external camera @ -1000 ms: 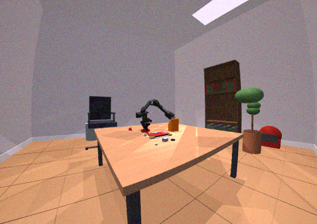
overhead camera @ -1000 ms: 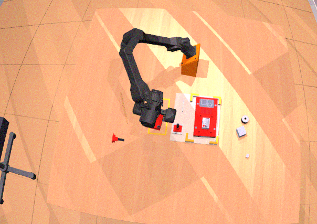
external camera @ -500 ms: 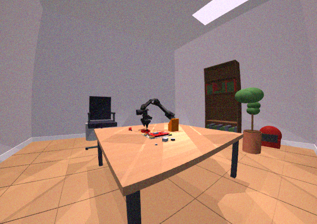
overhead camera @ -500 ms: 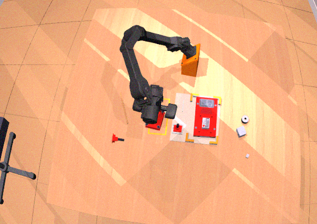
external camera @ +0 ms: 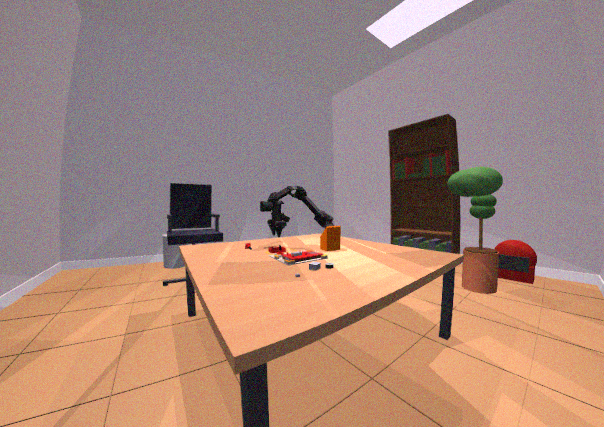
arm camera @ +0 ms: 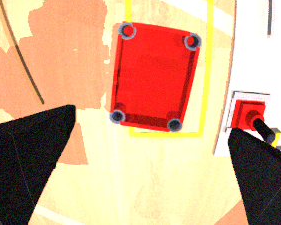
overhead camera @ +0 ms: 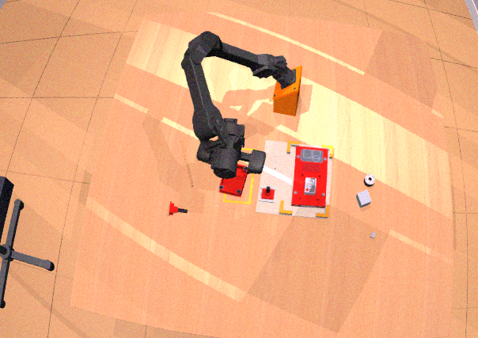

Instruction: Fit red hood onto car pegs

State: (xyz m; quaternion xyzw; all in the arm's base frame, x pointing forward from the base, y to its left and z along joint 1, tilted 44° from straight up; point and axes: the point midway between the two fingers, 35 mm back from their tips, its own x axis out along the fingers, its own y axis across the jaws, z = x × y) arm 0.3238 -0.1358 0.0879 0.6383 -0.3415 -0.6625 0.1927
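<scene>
The red hood lies on the table, slightly skewed across a yellow outline; its four corner holes with grey rings show in the wrist view. My gripper is open and empty, above the table near the hood; in the wrist view the hood lies beyond the fingertips, touching neither finger. In the top view the arm hides part of the hood. The red chassis sits in the jig, with a grey part and a pale block on its deck. The pegs are too small to make out.
The pale jig plate has yellow corner brackets and a red piece with a black stem. Another such piece lies left. A ring, grey block and small cube lie right. An orange stand holds the arm's base.
</scene>
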